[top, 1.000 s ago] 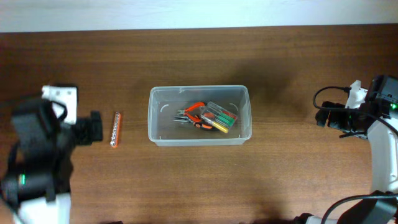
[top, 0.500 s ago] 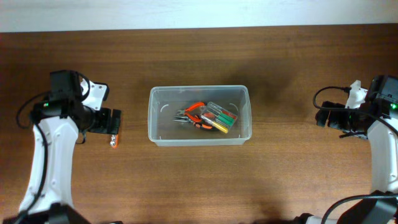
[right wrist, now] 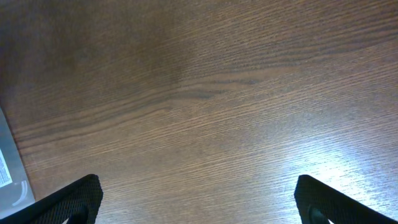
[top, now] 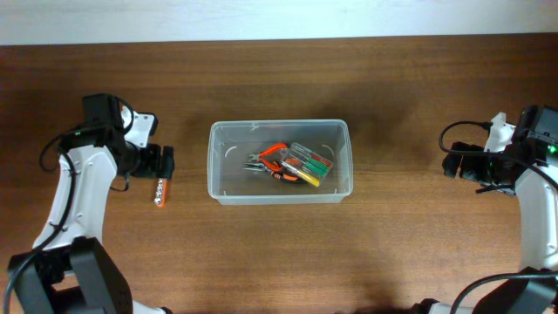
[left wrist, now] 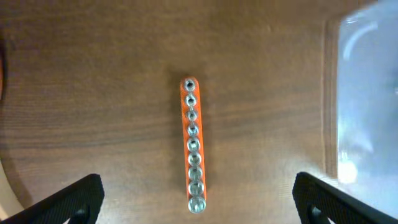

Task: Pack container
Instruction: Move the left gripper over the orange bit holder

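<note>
My left hand (top: 164, 162) hangs wide open over an orange socket strip (left wrist: 192, 143) at the tabletop's (top: 392, 244) left. The container (top: 228, 179) sits mid-frame, tools (top: 292, 164) inside. My right hand (top: 453, 163), far right, is wide too.

Brown wood-grain surface (top: 392, 244). Carries a clear container (top: 235, 180) with tools inside it. Left of the container, apart from it, an orange socket rail (top: 159, 193), flat on the wood.
</note>
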Robot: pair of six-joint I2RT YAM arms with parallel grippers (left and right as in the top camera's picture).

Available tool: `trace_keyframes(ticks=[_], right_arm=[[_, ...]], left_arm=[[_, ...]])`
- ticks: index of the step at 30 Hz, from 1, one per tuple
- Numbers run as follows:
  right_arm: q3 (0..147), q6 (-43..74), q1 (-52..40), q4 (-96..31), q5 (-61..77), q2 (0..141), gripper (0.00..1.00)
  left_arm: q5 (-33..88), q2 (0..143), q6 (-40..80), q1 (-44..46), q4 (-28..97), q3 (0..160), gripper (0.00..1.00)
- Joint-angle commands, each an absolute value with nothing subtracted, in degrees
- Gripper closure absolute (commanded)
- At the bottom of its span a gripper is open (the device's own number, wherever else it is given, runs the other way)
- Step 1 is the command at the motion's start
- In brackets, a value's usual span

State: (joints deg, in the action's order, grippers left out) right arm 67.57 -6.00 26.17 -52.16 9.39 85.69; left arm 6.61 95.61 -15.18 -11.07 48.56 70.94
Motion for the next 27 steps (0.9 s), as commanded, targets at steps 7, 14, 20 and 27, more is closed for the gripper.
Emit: trace_keyframes(ticks=[7, 14, 20, 27], right_arm=[[67.5, -5.5, 26.3, -52.0, 9.9, 85.7, 0.01], [67.5, -5.5, 26.3, -52.0, 9.9, 85.7, 0.01], [67.5, -5.5, 26.3, -52.0, 9.9, 85.7, 0.01], [67.5, -5.5, 26.3, -52.0, 9.9, 85.7, 0.01]], left_arm=[[-1.5, 97.0, -6.5, -11.5, 49.3, 71.4, 0.01], [-1.7, 99.0, -7.6, -11.4, 48.7, 71.4, 0.01], [4.9, 100.1, -16.2, -11.4, 48.2, 71.4, 0.01], [2.2, 103.1, -15.4, -11.4, 48.8, 71.4, 0.01]])
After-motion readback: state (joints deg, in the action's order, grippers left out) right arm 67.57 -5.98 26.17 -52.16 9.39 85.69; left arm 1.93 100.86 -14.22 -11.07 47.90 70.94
